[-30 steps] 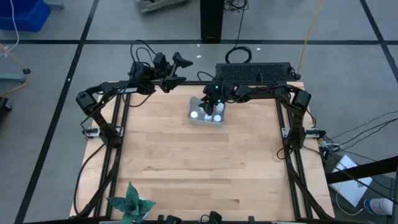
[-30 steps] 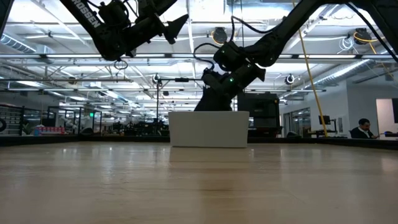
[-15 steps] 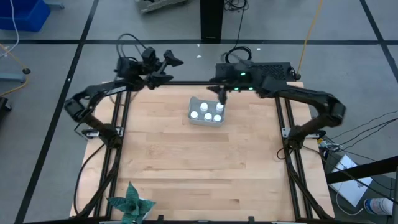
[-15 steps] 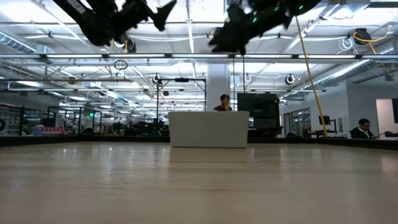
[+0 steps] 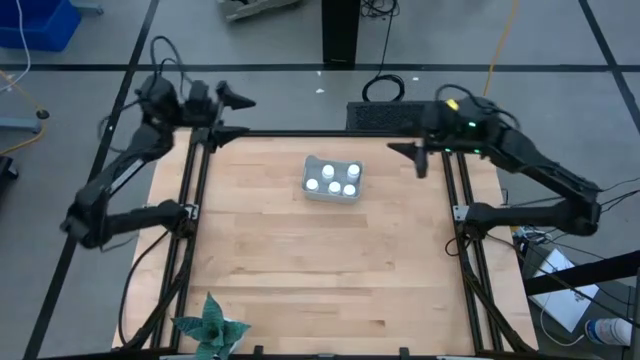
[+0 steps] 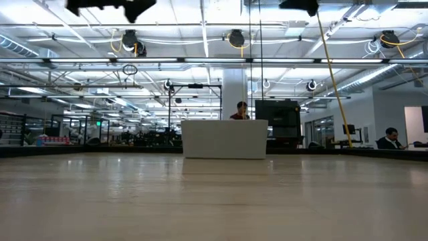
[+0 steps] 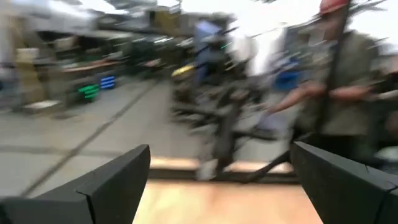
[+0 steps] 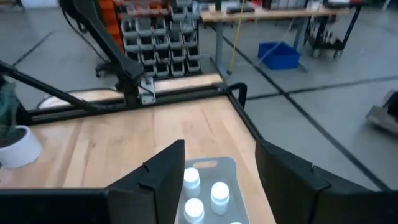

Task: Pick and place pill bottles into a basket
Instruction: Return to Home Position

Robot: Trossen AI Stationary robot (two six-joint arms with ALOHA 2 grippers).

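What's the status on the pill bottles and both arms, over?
Left gripper open, empty, high over far-left table corner. Right gripper open, empty, over far-right corner. Pill bottles upright inside basket. Paper plant at near-left corner, well apart.

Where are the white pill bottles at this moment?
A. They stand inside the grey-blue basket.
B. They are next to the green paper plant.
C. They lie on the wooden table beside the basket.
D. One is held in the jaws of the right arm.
A: in the high view the pill bottles stand caps up inside the basket; the jaws of both arms are open and empty.
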